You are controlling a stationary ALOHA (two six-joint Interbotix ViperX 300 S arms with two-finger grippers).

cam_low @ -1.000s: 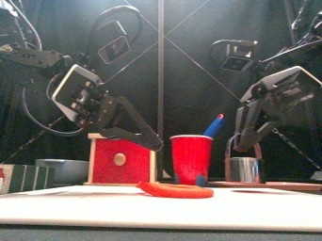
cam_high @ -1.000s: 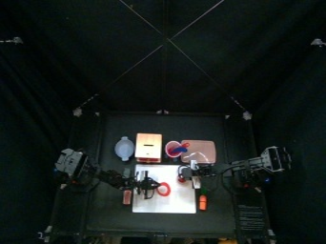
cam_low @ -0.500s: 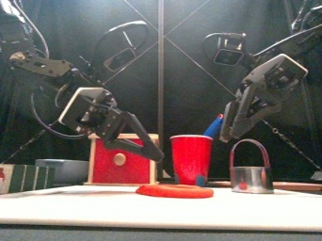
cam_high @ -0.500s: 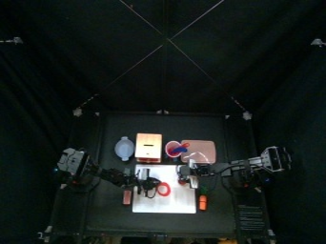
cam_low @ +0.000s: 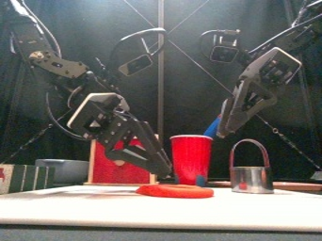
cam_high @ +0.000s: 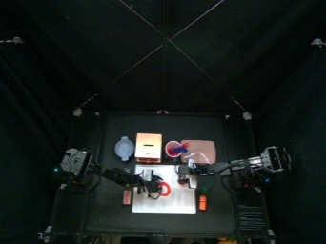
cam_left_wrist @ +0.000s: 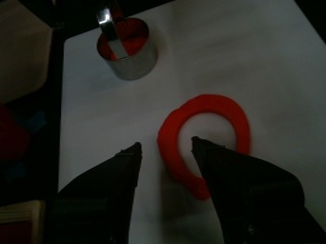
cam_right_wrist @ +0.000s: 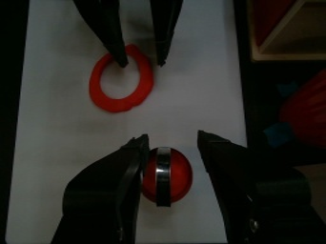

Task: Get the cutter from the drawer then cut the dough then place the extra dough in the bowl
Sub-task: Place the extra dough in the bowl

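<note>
Dough ring (cam_low: 176, 191) lies on the board (cam_high: 173, 205), cutter (cam_low: 251, 175) near it; cup (cam_low: 191, 158) and box (cam_low: 108, 164) stand behind. Left claw (cam_low: 154, 168), spread, has descended over the ring. Right claw (cam_low: 231, 130), spread, remains raised above the cutter.

Black arms (cam_low: 56, 64), black jaws, pale cross-plates (cam_low: 88, 110)

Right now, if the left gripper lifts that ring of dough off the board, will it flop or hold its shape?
Probably floppy: the dough ring is a thin open band lying flat on the white board, so one pinch by the left gripper may let it sag. It looks light. Being flat, it should not roll.
</note>
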